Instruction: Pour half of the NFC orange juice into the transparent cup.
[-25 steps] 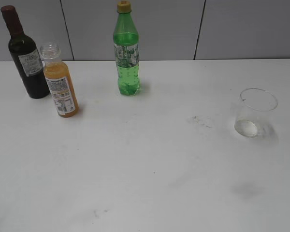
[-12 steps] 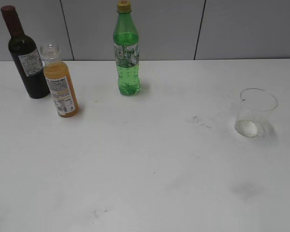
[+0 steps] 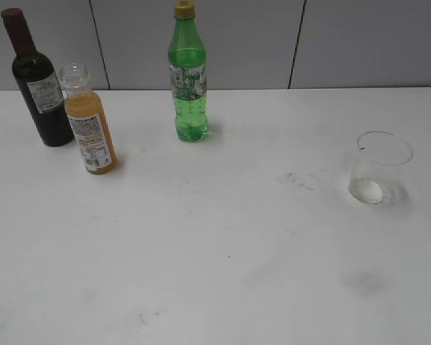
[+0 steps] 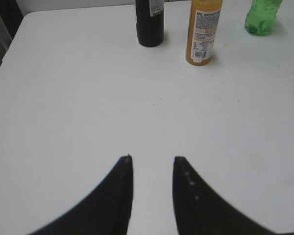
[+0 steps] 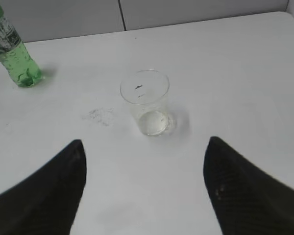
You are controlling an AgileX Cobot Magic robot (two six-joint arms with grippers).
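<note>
The NFC orange juice (image 3: 90,122) stands uncapped and upright at the back left of the white table; the left wrist view shows it as the orange bottle (image 4: 203,32) far ahead and to the right of my left gripper (image 4: 152,159). That gripper is open, a narrow gap between its fingers and nothing in it. The transparent cup (image 3: 378,167) stands upright on the right. It is seen as a clear tumbler (image 5: 147,103) a short way ahead of my right gripper (image 5: 144,142), open wide and empty. Neither gripper shows in the exterior view.
A dark wine bottle (image 3: 37,80) stands just behind and left of the juice. A green soda bottle (image 3: 188,75) stands at the back centre. Faint smudges (image 3: 298,180) mark the table left of the cup. A grey wall runs behind the table.
</note>
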